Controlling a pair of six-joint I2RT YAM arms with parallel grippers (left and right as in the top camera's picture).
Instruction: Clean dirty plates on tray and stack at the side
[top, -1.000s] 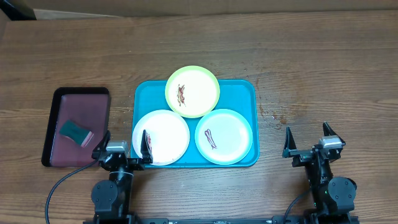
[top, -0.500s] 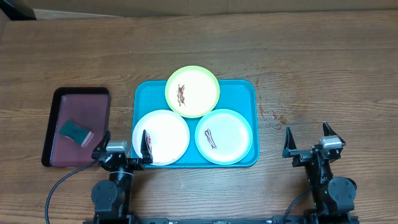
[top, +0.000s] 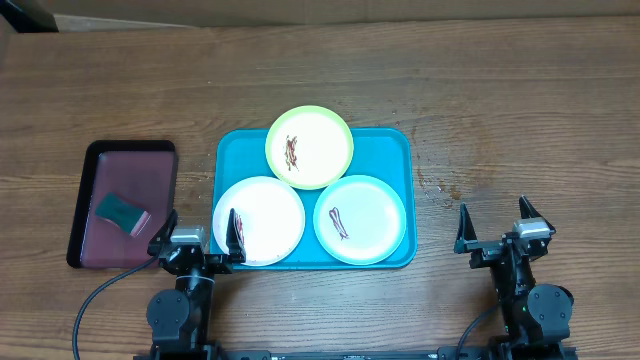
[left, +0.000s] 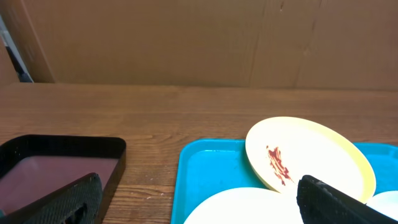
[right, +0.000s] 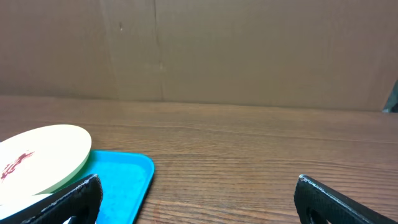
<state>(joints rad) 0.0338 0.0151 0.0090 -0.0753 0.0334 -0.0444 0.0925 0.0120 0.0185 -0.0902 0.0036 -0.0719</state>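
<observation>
The turquoise tray (top: 384, 143) lies mid-table and holds three plates. The yellow-green plate (top: 318, 140) sits at the back with reddish-brown streaks. The white plate (top: 265, 215) sits front left, the pale mint plate (top: 368, 215) front right with a streak. My left gripper (top: 199, 236) is open and empty at the table's front edge, its right finger over the white plate's near rim. My right gripper (top: 492, 228) is open and empty, right of the tray. In the left wrist view the yellow-green plate (left: 317, 149) and tray (left: 211, 165) show between the fingers (left: 199, 205). The right wrist view shows the tray corner (right: 127, 171) between the fingers (right: 196, 202).
A dark maroon black-rimmed tray (top: 150, 170) lies at the left with a green sponge (top: 120, 211) in it. It also shows in the left wrist view (left: 56, 165). A cardboard wall (right: 249, 50) stands behind the table.
</observation>
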